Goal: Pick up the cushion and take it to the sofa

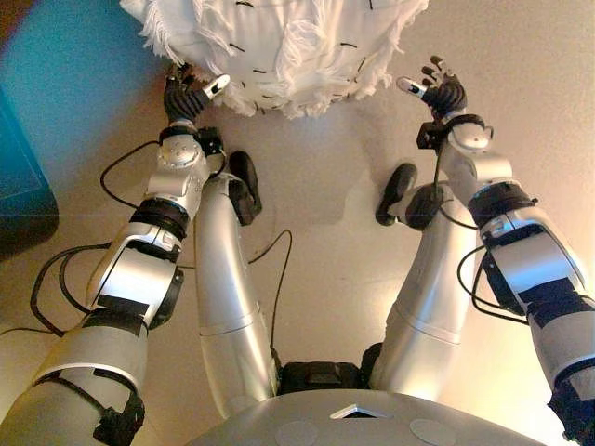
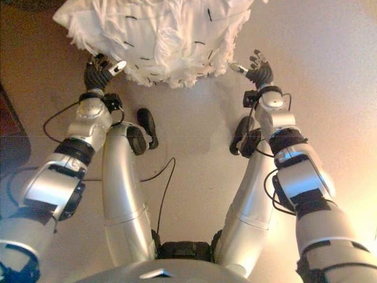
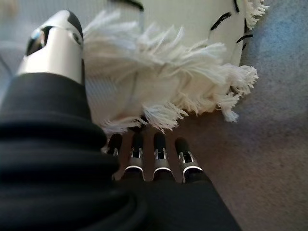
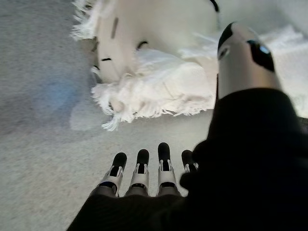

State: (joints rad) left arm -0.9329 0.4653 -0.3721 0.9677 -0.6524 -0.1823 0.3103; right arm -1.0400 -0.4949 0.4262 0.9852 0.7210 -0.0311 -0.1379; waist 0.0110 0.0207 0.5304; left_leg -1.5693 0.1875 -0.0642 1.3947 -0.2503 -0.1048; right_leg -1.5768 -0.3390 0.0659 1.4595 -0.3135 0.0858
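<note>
A white cushion (image 1: 279, 46) with fringed edges and short black dashes lies on the floor ahead of me. My left hand (image 1: 189, 97) is open at its near left edge, fingertips (image 3: 137, 144) touching the fringe (image 3: 192, 96), thumb raised beside the cloth. My right hand (image 1: 437, 88) is open too, a short gap to the right of the cushion's near right corner (image 4: 139, 91), touching nothing. The far half of the cushion is cut off by the top of both eye views.
Pale carpet (image 1: 521, 84) spreads around the cushion. A dark blue-green object (image 1: 23, 177) stands at the left edge of the left eye view. No sofa shows in any view.
</note>
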